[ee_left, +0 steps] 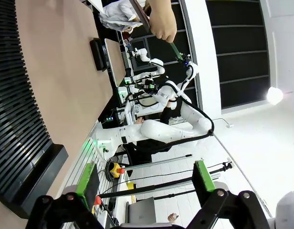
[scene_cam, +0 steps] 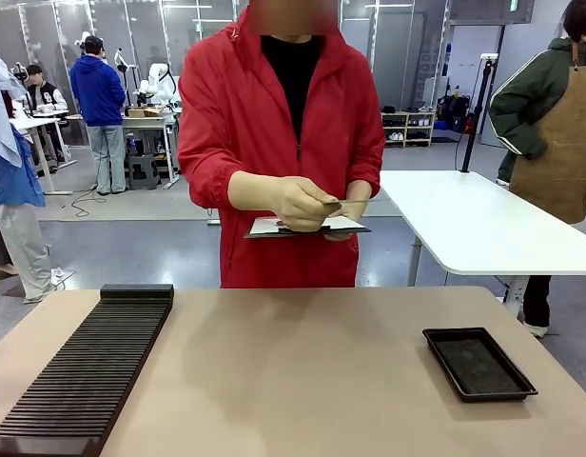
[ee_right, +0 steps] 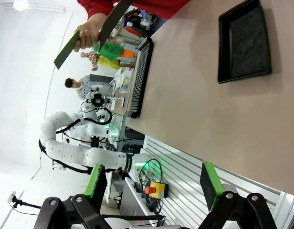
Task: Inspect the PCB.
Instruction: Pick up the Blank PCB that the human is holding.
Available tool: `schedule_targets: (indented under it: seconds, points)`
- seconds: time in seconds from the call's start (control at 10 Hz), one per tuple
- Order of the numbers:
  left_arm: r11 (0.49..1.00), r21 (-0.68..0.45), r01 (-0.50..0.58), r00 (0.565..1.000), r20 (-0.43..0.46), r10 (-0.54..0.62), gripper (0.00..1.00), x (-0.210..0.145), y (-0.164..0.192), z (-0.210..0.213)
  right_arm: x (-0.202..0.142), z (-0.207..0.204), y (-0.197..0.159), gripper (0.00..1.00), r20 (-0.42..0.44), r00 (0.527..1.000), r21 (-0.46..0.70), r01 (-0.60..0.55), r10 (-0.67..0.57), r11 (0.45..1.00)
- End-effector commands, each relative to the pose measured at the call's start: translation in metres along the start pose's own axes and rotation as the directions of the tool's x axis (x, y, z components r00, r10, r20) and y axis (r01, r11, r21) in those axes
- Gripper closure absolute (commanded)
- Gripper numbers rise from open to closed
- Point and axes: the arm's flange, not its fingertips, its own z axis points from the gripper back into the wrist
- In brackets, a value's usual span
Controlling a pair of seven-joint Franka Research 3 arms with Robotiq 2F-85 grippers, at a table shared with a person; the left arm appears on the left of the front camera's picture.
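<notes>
Hand [scene_cam: 295,202] is holding PCB [scene_cam: 348,204] up over clipboard [scene_cam: 307,228], guessing to eyeball it | left pincer [ee_left: 144,179], right pincer [ee_right: 152,180] both hanging spread, empty

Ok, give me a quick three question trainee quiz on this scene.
1. True or false: the green-padded left end effector and right end effector both stand open, holding nothing.
2. What holds the thin green rectangular PCB? A) left end effector B) right end effector C) the person's hand
3. Fill in: the shallow black rectangular tray sits on the robot's ____ side of the tan table.
Key: 1 true; 2 C; 3 right.
</notes>
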Motion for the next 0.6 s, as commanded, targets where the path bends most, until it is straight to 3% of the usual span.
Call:
schedule_targets:
  seconds: [0.0,0.2,0.5]
  points:
    - [1.0,0.015,-0.004,1.0,0.0,0.004,0.0,-0.002,0.001,0.001,0.017,-0.003,0.038,0.0,-0.022,0.993,0.015,0.119,-0.119,0.993]
    - [1.0,0.015,-0.004,1.0,0.0,0.004,0.0,-0.002,0.001,0.001,0.043,-0.031,0.081,0.0,-0.127,0.969,0.058,0.218,-0.21,0.974]
    - [1.0,0.015,-0.004,1.0,0.0,0.004,0.0,-0.002,0.001,0.001,0.091,-0.107,0.121,0.0,-0.199,0.919,0.107,0.365,-0.34,0.925]
